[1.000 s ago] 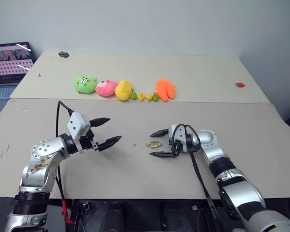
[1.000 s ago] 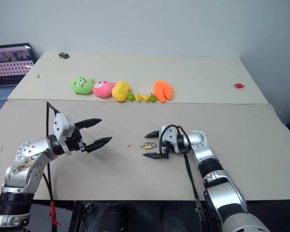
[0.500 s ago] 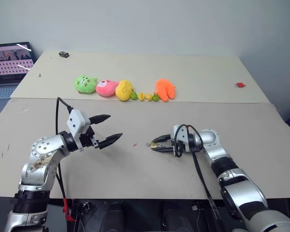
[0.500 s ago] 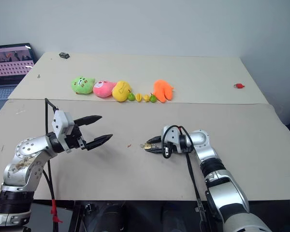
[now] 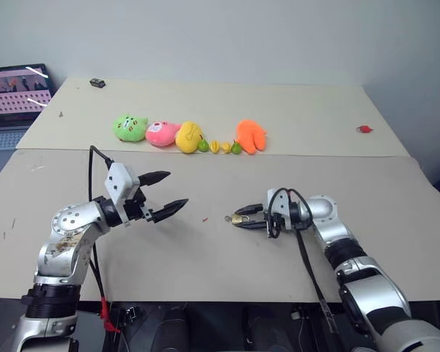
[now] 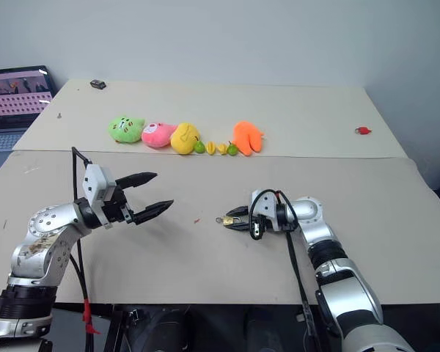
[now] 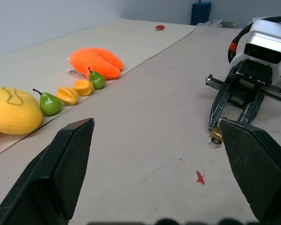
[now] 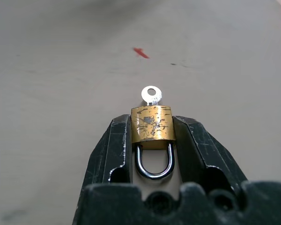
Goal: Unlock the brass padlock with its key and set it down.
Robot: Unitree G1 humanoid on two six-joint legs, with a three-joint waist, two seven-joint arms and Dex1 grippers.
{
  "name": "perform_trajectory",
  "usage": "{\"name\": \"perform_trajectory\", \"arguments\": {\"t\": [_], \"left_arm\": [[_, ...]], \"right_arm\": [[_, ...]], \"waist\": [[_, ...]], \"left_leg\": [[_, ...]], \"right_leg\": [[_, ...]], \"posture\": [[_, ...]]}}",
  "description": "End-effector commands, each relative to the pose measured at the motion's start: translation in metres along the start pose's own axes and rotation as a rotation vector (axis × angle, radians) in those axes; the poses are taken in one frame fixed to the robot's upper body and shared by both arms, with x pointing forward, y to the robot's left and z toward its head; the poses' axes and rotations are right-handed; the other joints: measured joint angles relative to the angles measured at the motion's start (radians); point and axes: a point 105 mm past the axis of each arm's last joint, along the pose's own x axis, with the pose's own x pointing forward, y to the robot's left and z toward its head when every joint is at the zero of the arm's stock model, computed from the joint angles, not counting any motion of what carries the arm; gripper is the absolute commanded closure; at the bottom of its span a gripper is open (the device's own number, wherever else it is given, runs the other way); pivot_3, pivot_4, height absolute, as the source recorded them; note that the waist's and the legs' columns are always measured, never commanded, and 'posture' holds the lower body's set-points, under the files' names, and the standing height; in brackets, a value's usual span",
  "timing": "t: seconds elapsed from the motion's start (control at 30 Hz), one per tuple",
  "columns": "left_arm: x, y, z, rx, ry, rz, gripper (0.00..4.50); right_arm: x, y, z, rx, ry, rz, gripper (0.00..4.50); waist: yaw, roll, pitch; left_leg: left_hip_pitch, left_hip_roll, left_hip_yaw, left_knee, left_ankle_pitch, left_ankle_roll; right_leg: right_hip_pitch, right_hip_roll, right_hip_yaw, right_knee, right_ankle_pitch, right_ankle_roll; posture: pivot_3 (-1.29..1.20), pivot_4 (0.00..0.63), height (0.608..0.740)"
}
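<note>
Two grippers: both over the near table (image 5: 205,271), facing each other, well apart.
Right gripper (image 8: 152,136): fingers pinched on the flat sides of the brass padlock (image 8: 152,123); shackle (image 8: 153,164) points back toward the palm and looks seated.
Key (image 8: 151,94): silvery bow sticks out of the padlock's far end, toward the left arm.
Padlock position: held at the right fingertips, close above the table, just right of a small red mark (image 5: 204,218).
Left gripper (image 5: 167,195): fingers spread wide, nothing between them, aimed at the key but not near it yet.
Step (judged): lock is presented; key turn comes next.
Risk 1: key bow is small and thin; broad left fingertips could miss it or nudge it sideways.
Risk 2: grip is on smooth brass faces only; twisting the key may rotate or slip the body out.
Risk 3: shackle sits between the right fingers, so it may lack room to spring open.
Hard to see: whether the padlock touches the table; how deep the key sits.
Bystanders: plush toys (image 5: 161,133) and small toy fruits (image 5: 220,147) on the far table, well apart.
</note>
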Motion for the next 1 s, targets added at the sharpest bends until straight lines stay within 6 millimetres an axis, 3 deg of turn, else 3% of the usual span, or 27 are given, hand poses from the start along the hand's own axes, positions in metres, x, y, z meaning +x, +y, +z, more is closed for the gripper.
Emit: {"name": "perform_trajectory", "arguments": {"t": [0.03, 0.13, 0.27, 0.43, 0.57, 0.73, 1.0], "left_arm": [[0.007, -0.008, 0.002, -0.162, -0.005, -0.06, 0.0], [0.008, -0.017, -0.008, -0.391, 0.061, -0.121, 0.0], [0.007, -0.013, -0.016, -0.706, 0.107, -0.124, 0.0], [0.018, -0.004, -0.016, -0.891, 0.076, -0.081, 0.0], [0.028, -0.013, -0.004, -1.032, 0.04, -0.161, 0.0], [0.033, -0.031, -0.004, -1.067, 0.106, -0.229, 0.0], [0.023, -0.07, -0.012, -0.936, 0.257, -0.364, 0.0]], "right_arm": [[-0.014, -0.037, 0.039, -0.092, -0.089, -0.159, 3.59], [-0.016, -0.041, 0.059, -0.171, -0.133, -0.202, 3.59], [-0.013, -0.018, 0.075, -0.359, -0.121, -0.128, 3.59], [-0.008, 0.006, 0.081, -0.477, -0.097, -0.037, 3.59], [-0.003, 0.035, 0.074, -0.575, -0.06, 0.077, 3.59], [0.001, 0.048, 0.077, -0.604, -0.069, 0.113, 3.59], [0.001, 0.036, 0.078, -0.545, -0.071, 0.083, 3.59]], "waist": [[-0.001, 0.0, 0.0], [-0.006, 0.0, 0.0], [-0.005, 0.0, 0.0], [-0.003, 0.0, 0.0], [-0.003, 0.0, 0.0], [-0.01, 0.0, 0.0], [-0.008, 0.0, 0.0]], "left_leg": [[0.0, 0.0, 0.0, 0.0, 0.0, 0.0], [0.0, 0.0, 0.0, 0.0, 0.0, 0.0], [0.0, 0.0, 0.0, -0.001, 0.0, 0.0], [0.0, -0.001, 0.0, 0.0, 0.0, 0.0], [0.0, -0.001, -0.001, 0.0, 0.0, 0.0], [0.001, -0.001, -0.001, 0.0, 0.0, 0.0], [0.003, -0.001, -0.001, -0.001, 0.0, -0.001]], "right_leg": [[0.0, 0.0, 0.0, 0.0, 0.0, 0.0], [0.0, 0.0, 0.0, 0.0, 0.0, 0.0], [-0.001, 0.0, 0.0, 0.001, -0.001, 0.002], [0.0, 0.0, 0.001, 0.001, -0.003, 0.006], [0.0, 0.0, 0.002, 0.001, -0.003, 0.005], [0.0, 0.0, 0.002, 0.001, -0.002, 0.004], [0.003, 0.0, 0.002, 0.0, -0.002, 0.003]], "posture": [[0.0, 0.15, 0.722], [0.0, 0.15, 0.722], [0.0, 0.15, 0.722], [0.0, 0.15, 0.722], [0.0, 0.15, 0.722], [0.0, 0.15, 0.722], [0.0, 0.15, 0.722]]}}
